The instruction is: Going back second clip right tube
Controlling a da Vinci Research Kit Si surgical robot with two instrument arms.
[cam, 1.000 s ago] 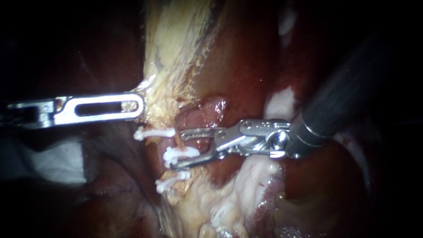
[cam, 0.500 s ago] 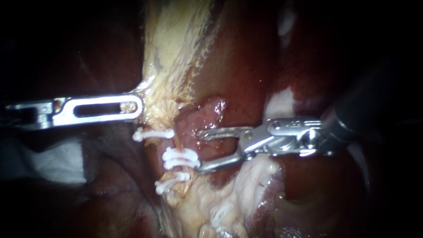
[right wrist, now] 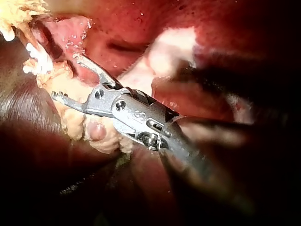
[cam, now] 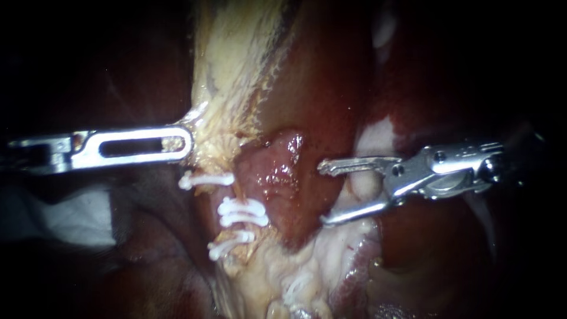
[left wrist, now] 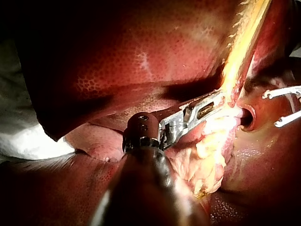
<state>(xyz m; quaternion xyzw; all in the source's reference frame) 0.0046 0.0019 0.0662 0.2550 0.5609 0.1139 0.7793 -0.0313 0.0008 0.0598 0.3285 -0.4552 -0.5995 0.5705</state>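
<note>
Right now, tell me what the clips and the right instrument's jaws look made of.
Clips: white, matte, likely plastic; no metallic glint. Right instrument, jaws open: silvery polished metal, probably steel, with bright highlights.

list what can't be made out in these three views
- Endoscope view: the right instrument, jaws open, has its shaft lost in the dark at the right edge.
- Endoscope view: the tube behind the four clips is mostly buried in pale fatty tissue.
- Left wrist view: glare washes out the tip of the left instrument against the tissue.
- Right wrist view: the right instrument's shaft blurs close to the camera.
</note>
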